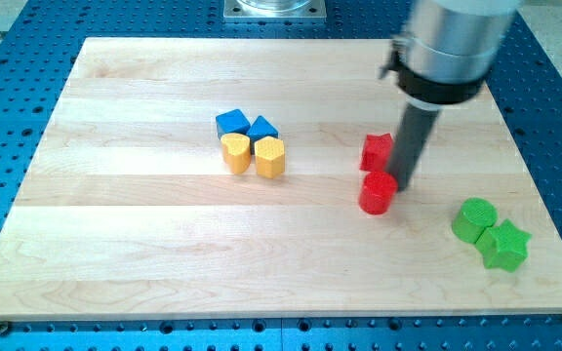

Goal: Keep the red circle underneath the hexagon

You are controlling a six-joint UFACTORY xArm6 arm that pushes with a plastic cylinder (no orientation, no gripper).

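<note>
The red circle (377,192) lies right of the board's middle. A red star-like block (377,151) sits just above it, touching or nearly so. My tip (400,186) rests against the red circle's right side, just below and right of the red star. The yellow hexagon (269,156) lies left of centre, in a tight cluster with a yellow block (235,153) and two blue blocks, one at the left (231,123) and one at the right (261,128). The red circle is to the right of the hexagon and a little lower.
A green circle (474,218) and a green star (503,245) sit together near the board's right edge. The wooden board (144,253) lies on a blue perforated table. The arm's grey body (449,44) hangs over the upper right.
</note>
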